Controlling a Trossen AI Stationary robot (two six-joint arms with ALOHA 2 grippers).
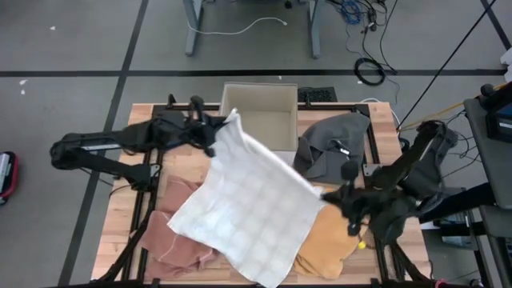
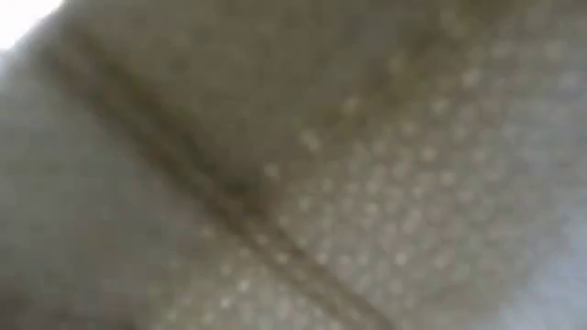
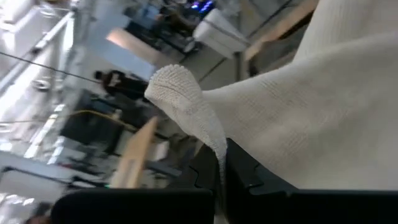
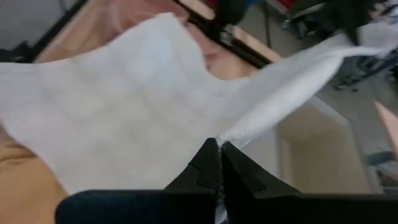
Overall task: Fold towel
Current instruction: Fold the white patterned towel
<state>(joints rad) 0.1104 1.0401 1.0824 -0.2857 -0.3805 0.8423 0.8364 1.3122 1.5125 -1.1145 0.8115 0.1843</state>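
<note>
High view: white towel (image 1: 254, 206) stretched in the air above the wooden worktop (image 1: 120, 214), held by two corners, lower part draping down over other cloths. Left claw (image 1: 218, 130) pinching the towel's far corner just beside the open cardboard box (image 1: 258, 112); right claw (image 1: 330, 195) pinching the corner nearest the right arm, above an orange-tan cloth (image 1: 328, 238). Taut edge running straight between the two claws. Pinkish cloth (image 1: 172, 232) lying partly under the towel's near-left part; grey cloth (image 1: 336, 144) bunched beside the box, on its right-arm side.

Left wrist view: fingers pressed together on the towel (image 3: 311, 124), a small woven corner flap (image 3: 177, 93) curling up past the fingertips.

Right wrist view: dark fingers (image 4: 208, 165) clamped shut on a gathered bit of towel (image 4: 124, 106), fabric fanning out wide toward the far corner; box (image 4: 311, 155) and pinkish cloth (image 4: 137, 18) visible behind.

Low view: filled entirely by blurred dotted fabric (image 2: 367, 183) hanging right before the lens, nothing else distinguishable.
</note>
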